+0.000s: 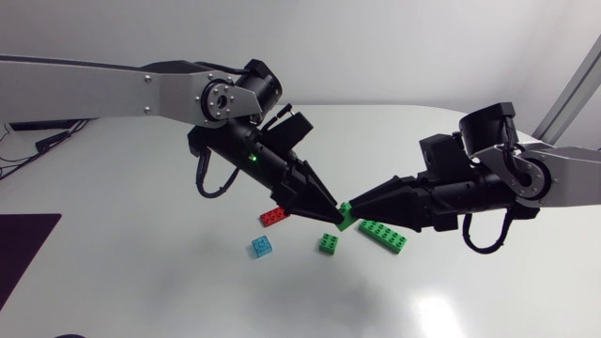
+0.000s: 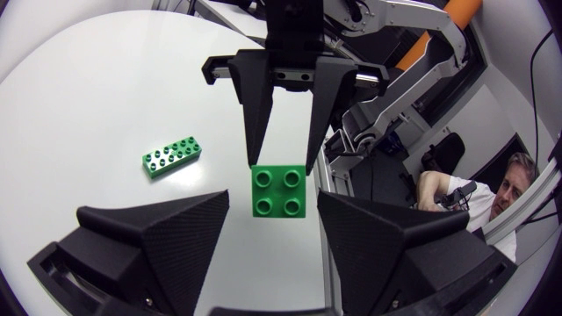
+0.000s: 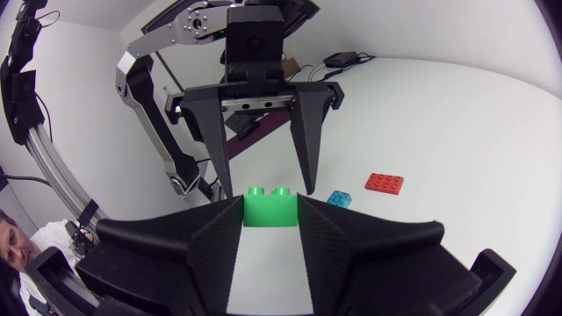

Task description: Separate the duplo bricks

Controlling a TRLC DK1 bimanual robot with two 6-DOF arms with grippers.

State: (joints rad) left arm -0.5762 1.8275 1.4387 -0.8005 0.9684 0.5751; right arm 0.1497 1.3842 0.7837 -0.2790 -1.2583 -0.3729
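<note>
- Green two-by-two brick [image 2: 279, 190]: held in the air above the table [image 1: 188, 291], between the two gripper tips, near the middle of the head view. Its four studs face my left wrist camera. I cannot tell whether a second brick sits behind it; from the right wrist only one side and two studs show.
- Right gripper [image 2: 283, 158]: pinching the green two-by-two brick, one fingertip against each of two opposite sides. In the right wrist view its broad fingers flank the brick, and the lower edge of the brick shows.
- Left gripper [image 3: 270, 180]: spread, its fingers flanking the brick. In the left wrist view I see a strip of table between each finger and the brick, so it is not touching.
- In the head view the two gripper tips meet over the brick and cover most of it; only a green corner shows.
- Long green brick [image 2: 172, 157]: flat on the table, under the right gripper in the head view.
- Small green brick [image 1: 328, 243]: on the table just below the held brick.
- Red brick [image 3: 385, 183] and blue brick [image 3: 339, 198]: on the table, near each other but apart. The red brick is partly covered by the left gripper in the head view.
</note>
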